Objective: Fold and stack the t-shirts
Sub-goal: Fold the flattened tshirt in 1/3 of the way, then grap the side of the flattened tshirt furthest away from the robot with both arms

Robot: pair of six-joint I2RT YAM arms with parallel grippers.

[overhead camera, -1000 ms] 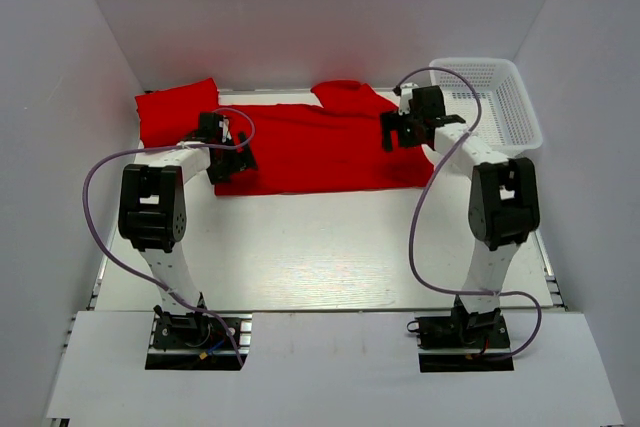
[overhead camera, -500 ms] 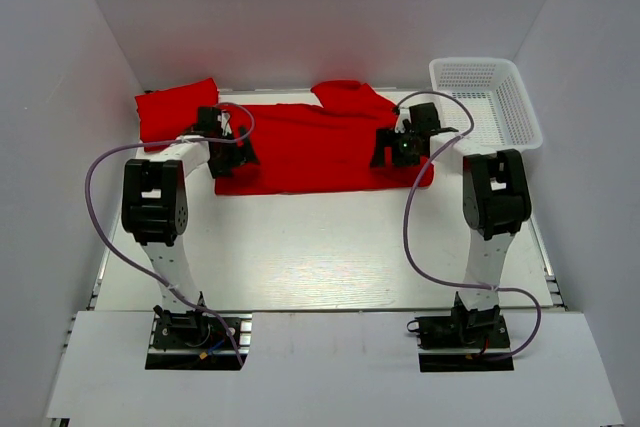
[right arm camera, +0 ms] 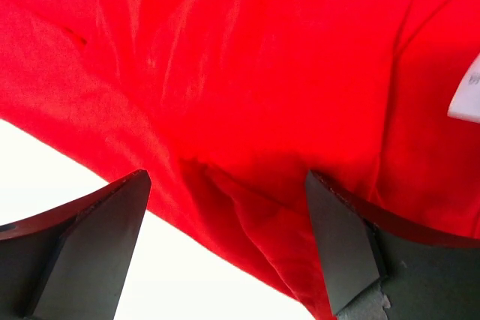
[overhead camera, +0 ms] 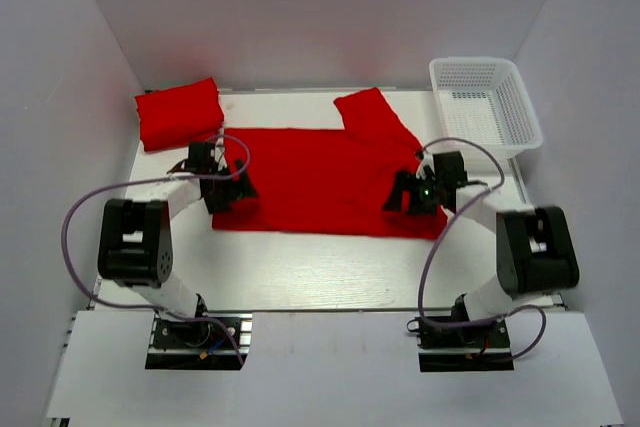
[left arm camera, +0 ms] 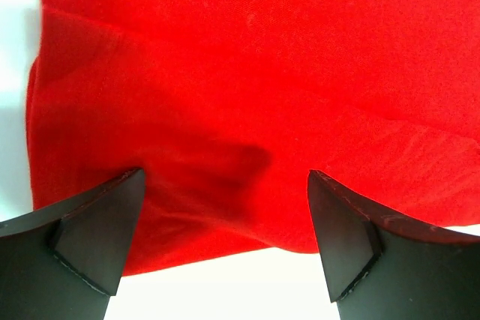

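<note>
**Two-arm drag of a shirt toward the near side of the table.** The spread t-shirt (overhead camera: 320,177) is lying flat across the middle of the table (overhead camera: 300,262), one sleeve pointing toward the back wall; a second t-shirt (overhead camera: 178,112), already folded, is resting at the far left corner, apparently as the base of the stack. The left gripper (overhead camera: 228,193) is sitting low over the spread shirt's near left corner, jaws set wide with cloth lying between the fingers; the right gripper (overhead camera: 408,197) is posed likewise, jaws wide, at the near right end, close to the white neck label (right arm camera: 466,91). This mirrored placement is probably for a paired drag, so that the shirt slides evenly.
</note>
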